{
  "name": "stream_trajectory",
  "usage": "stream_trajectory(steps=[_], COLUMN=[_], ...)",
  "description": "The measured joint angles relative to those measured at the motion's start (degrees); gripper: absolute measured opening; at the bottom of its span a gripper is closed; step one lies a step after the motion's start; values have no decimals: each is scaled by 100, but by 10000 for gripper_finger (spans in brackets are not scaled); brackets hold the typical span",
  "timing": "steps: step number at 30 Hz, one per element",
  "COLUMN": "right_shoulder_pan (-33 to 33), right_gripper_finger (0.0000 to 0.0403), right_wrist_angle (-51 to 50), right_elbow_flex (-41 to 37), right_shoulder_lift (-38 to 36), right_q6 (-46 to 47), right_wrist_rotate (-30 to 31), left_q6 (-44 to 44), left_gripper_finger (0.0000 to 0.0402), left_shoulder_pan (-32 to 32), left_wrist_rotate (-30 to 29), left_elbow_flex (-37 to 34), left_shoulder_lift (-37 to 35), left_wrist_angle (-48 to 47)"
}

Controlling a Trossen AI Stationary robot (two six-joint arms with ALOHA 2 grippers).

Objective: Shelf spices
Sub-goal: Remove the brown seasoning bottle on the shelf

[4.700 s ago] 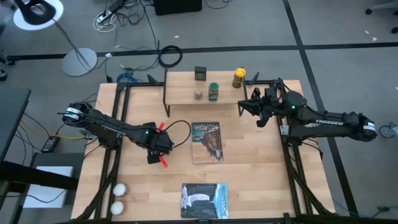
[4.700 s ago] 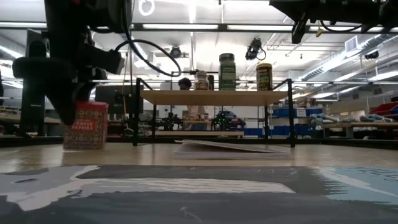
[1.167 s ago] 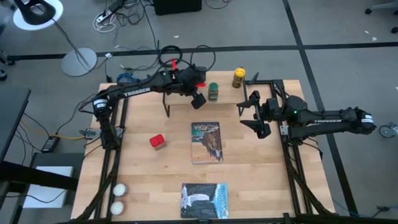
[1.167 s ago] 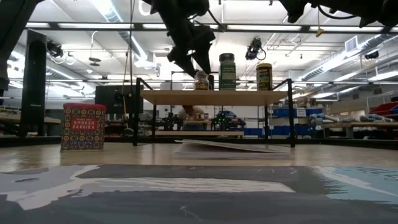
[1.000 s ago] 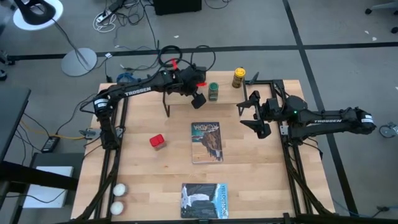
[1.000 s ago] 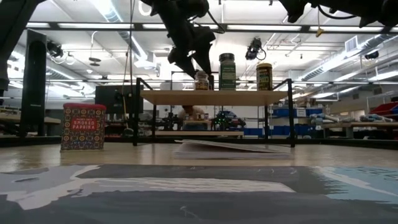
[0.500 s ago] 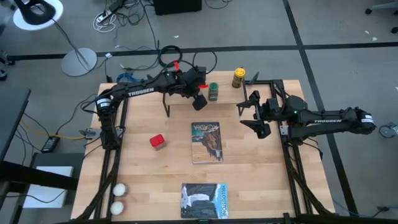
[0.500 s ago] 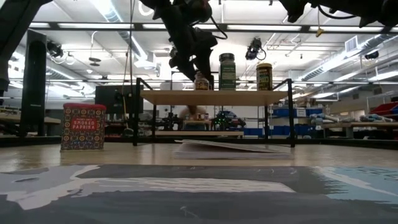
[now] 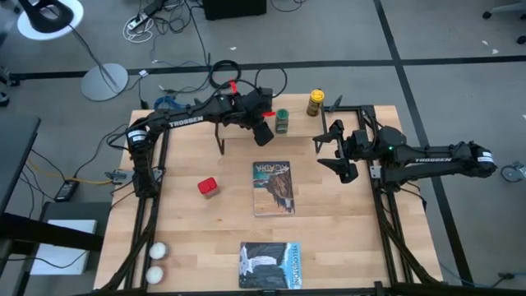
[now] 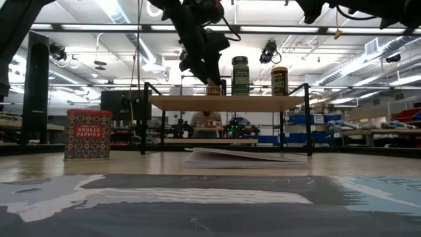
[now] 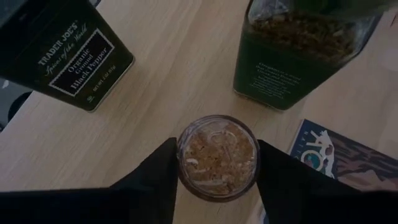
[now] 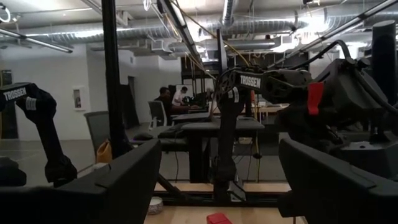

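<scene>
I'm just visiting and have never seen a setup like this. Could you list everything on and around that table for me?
Shelf: one, light wood on black legs, far edge of the table.
Small pale jar: one, on the shelf, between the left gripper's fingers.
Dark square tin: one, black, on the shelf behind the small jar.
Green jar: one, on the shelf, beside the small jar.
Yellow-lidded jar: one, right end of the shelf.
Red tin: one, on the table, left of centre.
Books: two, one mid-table, one at the near edge.
White balls: two, near left corner.
Left gripper: over the shelf, around the small jar.
Right gripper: open, waiting at the right.
</scene>
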Motion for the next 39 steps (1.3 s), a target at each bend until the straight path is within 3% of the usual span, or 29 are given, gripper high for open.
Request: stream_trajectory(steps=[12,20,30,39], right_shoulder_pan=[0,0,-2,-2], right_gripper_finger=[326,324,321,320], right_wrist_angle=[-2,-2,0,-2], right_elbow_flex=[0,0,0,0], right_shoulder_lift=[-1,-1,0,-1], right_q6=[-9,-40,-42,-48], right_wrist_rotate=[35,38,42,42], left_q6=[33,64,-371,-1218], left_gripper_finger=[171,171,171,171], left_shoulder_pan=[-145,-453,-1221,-2323], left_wrist_rotate=[-78,-443,-643,-814], left_elbow_flex=[272,1151,2287,2319], left_shoulder_lift=[-2,0,-9,-9], left_wrist_angle=[-341,-1573,-3360,-3925])
